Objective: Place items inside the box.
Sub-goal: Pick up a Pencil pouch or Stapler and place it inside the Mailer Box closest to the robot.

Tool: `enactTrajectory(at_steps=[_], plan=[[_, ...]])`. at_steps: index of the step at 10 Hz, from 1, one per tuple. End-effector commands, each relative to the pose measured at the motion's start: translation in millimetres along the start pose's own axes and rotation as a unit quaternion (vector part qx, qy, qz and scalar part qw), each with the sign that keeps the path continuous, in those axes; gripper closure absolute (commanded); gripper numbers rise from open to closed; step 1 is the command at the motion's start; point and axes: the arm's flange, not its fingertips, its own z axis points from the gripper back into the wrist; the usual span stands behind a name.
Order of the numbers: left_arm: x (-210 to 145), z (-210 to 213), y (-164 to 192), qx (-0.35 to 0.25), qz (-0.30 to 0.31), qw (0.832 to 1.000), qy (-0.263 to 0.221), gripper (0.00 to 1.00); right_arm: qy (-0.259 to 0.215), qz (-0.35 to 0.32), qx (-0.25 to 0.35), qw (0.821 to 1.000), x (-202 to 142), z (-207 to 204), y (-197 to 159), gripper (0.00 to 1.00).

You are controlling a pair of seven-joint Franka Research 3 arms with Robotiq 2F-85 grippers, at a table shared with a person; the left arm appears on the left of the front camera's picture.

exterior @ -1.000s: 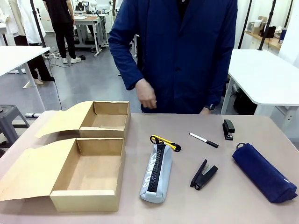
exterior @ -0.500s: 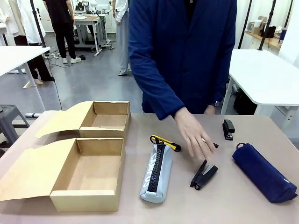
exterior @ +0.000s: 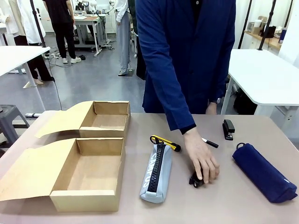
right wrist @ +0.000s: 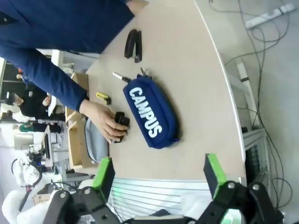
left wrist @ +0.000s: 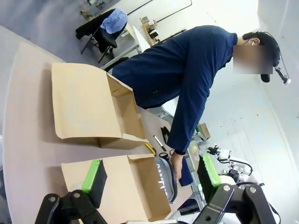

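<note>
While the person leans across the table [exterior: 219,205], the person's hand [exterior: 202,161] lies palm-down over the black clip-like tool [exterior: 194,181], with the fingers curled over it; only the tool's near end shows below the fingertips. Just to the robot's left of that hand, the grey pencil pouch [exterior: 156,173] lies lengthwise on the tabletop with its black zipper facing up. At the pouch's far end the yellow-and-black utility knife [exterior: 165,143] lies crosswise, so close that I cannot tell whether they touch. Behind the person's wrist, the black tip of the pen [exterior: 209,142] shows. A small black stapler [exterior: 228,129] sits farther back on the robot's right, and a navy pouch [exterior: 264,171], printed CAMPUS in white, lies slantwise near the right edge. On the robot's left stand two open cardboard boxes, the near box [exterior: 88,172] and the far box [exterior: 106,119], side by side, lids folded outward. Every item is on the table, outside both boxes.

In its wrist view, the left gripper [left wrist: 150,173] hangs above the near box with its green-padded fingers spread wide, holding nothing. The right gripper [right wrist: 158,171] hangs off the table's right end, fingers likewise spread and empty.
</note>
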Motion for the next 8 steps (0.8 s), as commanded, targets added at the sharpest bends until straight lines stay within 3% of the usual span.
enactTrajectory(at_steps=[1, 4, 6, 8], plan=[[1.5, -0.8, 0.4, -0.010, -0.012, 1.000, -0.009, 0.00, 0.012, 0.005, 0.000, 1.000, -3.6, -0.7, -2.5, 0.00], [1.5, -0.8, 0.4, -0.010, -0.012, 1.000, -0.009, 0.00, 0.013, 0.012, -0.006, 1.000, 0.7, -10.6, 14.0, 0.00], [1.5, -0.8, 0.4, -0.010, -0.012, 1.000, -0.009, 0.00, 0.073, 0.092, -0.059, 0.991, -7.1, -66.4, 96.0, 0.00], [1.5, -0.8, 0.4, -0.010, -0.012, 1.000, -0.009, 0.00, 0.188, 0.201, -0.121, 0.954, -48.0, -152.9, 186.2, 0.00]])
